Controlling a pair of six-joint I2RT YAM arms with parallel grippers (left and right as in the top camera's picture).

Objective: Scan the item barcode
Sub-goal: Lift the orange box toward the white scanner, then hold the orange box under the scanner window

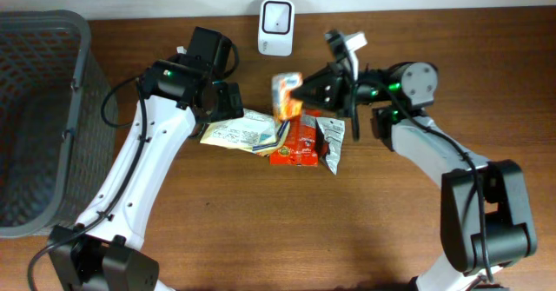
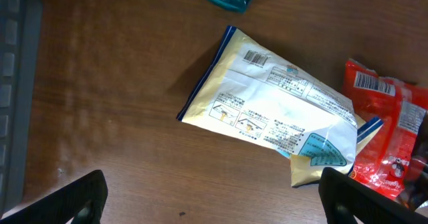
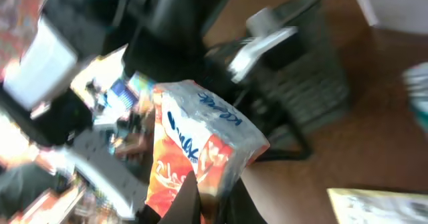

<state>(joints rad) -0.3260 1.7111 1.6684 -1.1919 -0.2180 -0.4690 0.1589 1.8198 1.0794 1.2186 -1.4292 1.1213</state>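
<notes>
1. Step in hand, as I judge it: presenting the item. The right gripper (image 1: pixel 298 91) is clamped on the orange-and-white snack packet (image 1: pixel 285 95) and holds it off the table, near the white scanner (image 1: pixel 276 16).
2. The next move calls for turning the packet until its barcode (none shows on the faces in view) meets the scanner's window.
3. The packet is glossy and crinkled, with blue lettering on white above orange. It is pinched at its lower edge.
4. The left gripper (image 1: pixel 228 102) hangs wide and empty over the cream packet (image 2: pixel 267 117).
</notes>
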